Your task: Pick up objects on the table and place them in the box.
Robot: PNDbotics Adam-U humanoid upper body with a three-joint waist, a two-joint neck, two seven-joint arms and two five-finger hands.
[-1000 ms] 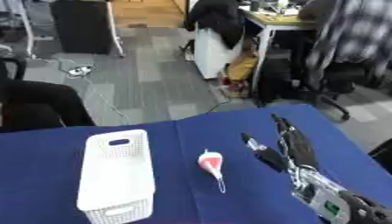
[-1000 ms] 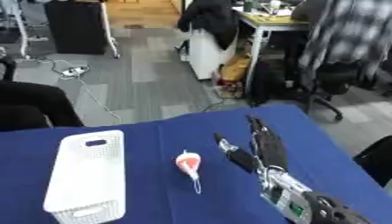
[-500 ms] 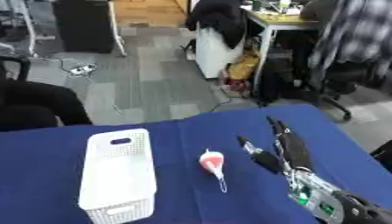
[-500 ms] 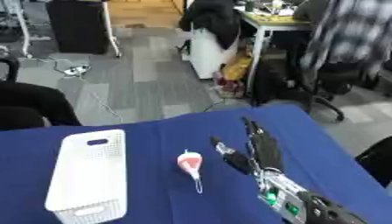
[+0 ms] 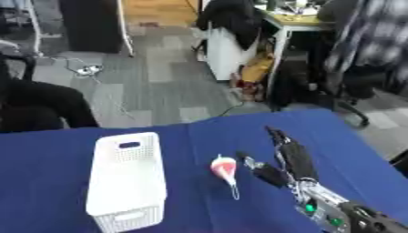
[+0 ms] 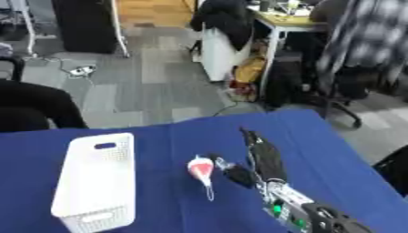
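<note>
Right of the table's middle, the right hand's fingers (image 5: 288, 150) lie straight and close together, pointing toward the far edge, with the thumb (image 5: 263, 170) spread out to the left. They clasp nothing. The right hand (image 5: 293, 160) is black, and its forearm runs back to the near right corner, where green lights glow on the wrist.

Just left of the thumb lies a small red and white object (image 5: 224, 169), with a thin pale stem or cord trailing toward the near edge. The thumb tip does not touch it; the two are very close. The object rests on the blue table (image 5: 48, 159), outside the box.

Further left stands the white box (image 5: 127, 177), a long plastic basket with perforated walls and a handle slot at its far end. It sits upright with its long side running near to far, apart from the red and white object. No contents show inside it.

Beyond the table's far edge lies a grey floor with a black chair on the left and a desk with hanging dark clothing.
</note>
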